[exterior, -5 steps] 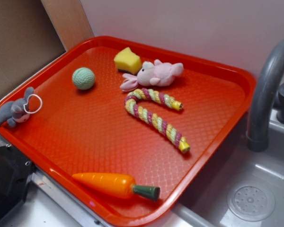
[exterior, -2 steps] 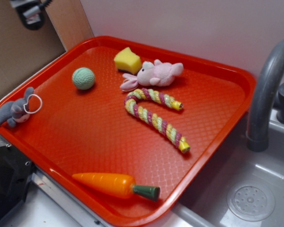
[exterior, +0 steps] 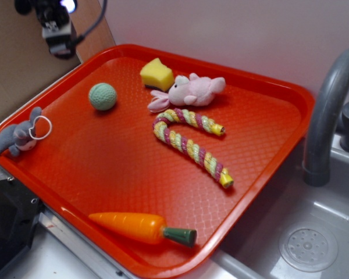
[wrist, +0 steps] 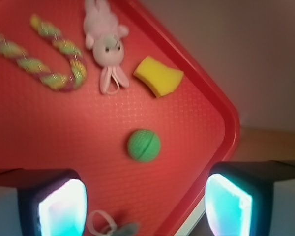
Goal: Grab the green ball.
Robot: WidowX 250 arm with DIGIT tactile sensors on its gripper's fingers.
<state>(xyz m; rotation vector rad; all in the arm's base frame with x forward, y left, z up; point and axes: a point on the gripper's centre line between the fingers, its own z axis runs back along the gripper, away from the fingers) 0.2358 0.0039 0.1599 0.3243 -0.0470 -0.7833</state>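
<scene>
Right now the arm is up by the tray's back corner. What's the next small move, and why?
Probably bring the gripper forward and down toward the green ball. The wrist view shows the jaws wide open with the ball lying ahead of and between them, well below. It sits alone on the red tray, apart from the yellow sponge, so a straight descent looks clear.

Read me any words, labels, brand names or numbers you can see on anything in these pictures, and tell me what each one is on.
None: no legible writing in either view. The green ball, yellow sponge, pink plush, rope toy, carrot and red tray show no text. The wrist view is blurred.
</scene>
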